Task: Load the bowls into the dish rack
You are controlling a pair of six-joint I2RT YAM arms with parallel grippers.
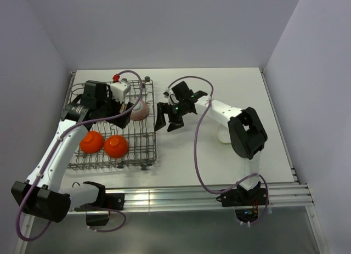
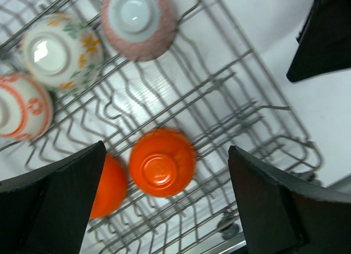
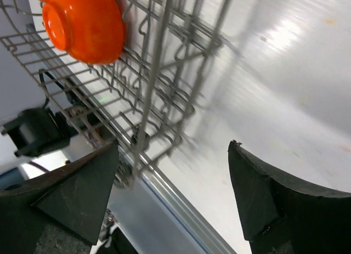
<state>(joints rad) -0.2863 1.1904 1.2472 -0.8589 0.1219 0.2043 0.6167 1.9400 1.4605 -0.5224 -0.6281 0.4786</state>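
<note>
— White table (image 1: 230, 84), lilac walls (image 1: 164, 29). What do you have?

— I see the dish rack (image 1: 137, 145) on the table's left half. I count five bowls in it, all bottom-up. Two orange bowls (image 2: 162, 162) sit toward the near edge. The pinkish bowl (image 2: 140, 21), the flowered bowl (image 2: 60, 51) and the red-patterned bowl (image 2: 19, 106) sit farther back.

— Grippers?

— My left gripper (image 2: 166, 152) hangs over the rack, spread wide, holding nothing. My right gripper (image 1: 168, 121) is just off the rack's right side, also wide open and empty.

— Anything left to load?

— Possibly. A pale round thing (image 1: 223, 135) lies on the table to the right of the right gripper, partly under that arm. I can't tell whether it's a bowl. If it is, it lies away from the rack on the right arm's side, so I judge that arm the nearer one.
</note>
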